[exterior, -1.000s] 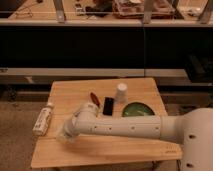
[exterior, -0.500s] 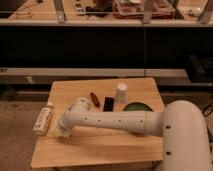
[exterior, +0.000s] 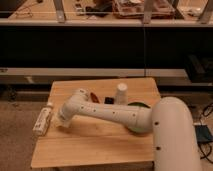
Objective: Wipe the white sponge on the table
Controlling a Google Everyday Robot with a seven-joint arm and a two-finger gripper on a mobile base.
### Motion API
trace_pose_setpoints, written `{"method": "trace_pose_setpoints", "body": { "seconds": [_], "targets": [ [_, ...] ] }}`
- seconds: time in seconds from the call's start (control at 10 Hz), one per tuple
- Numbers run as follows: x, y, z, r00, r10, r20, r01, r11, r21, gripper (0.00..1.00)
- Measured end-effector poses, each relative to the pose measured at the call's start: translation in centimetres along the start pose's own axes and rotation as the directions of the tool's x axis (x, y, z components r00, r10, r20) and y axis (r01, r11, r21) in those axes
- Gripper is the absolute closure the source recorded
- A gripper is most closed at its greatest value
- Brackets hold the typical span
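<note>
Lab-like workroom: long counter (exterior: 105, 22), cluttered trays (exterior: 136, 7); gripper (exterior: 62, 120) low over wooden table (exterior: 100, 144)

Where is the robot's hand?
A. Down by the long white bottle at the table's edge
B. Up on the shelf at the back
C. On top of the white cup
A: the gripper is low over the table, right beside the bottle and well away from the cup.
</note>
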Motion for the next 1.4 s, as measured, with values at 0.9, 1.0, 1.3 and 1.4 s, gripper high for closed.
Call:
{"method": "trace_pose_setpoints", "body": {
  "seconds": [0.9, 1.0, 1.3, 1.4],
  "targets": [
    [-0.3, 7.5, 1.9, 0.990, 0.135, 0.045, -0.134, 0.990, -0.041, 0.57],
    [-0.6, 7.9, 2.1, 0.988, 0.148, 0.049, -0.146, 0.988, -0.041, 0.57],
    [-2.8, 9.8, 1.4, 0.974, 0.221, 0.041, -0.219, 0.975, -0.045, 0.57],
    [-4.2, 10.8, 1.0, 0.967, 0.249, 0.043, -0.247, 0.967, -0.056, 0.57]
  ]
}}
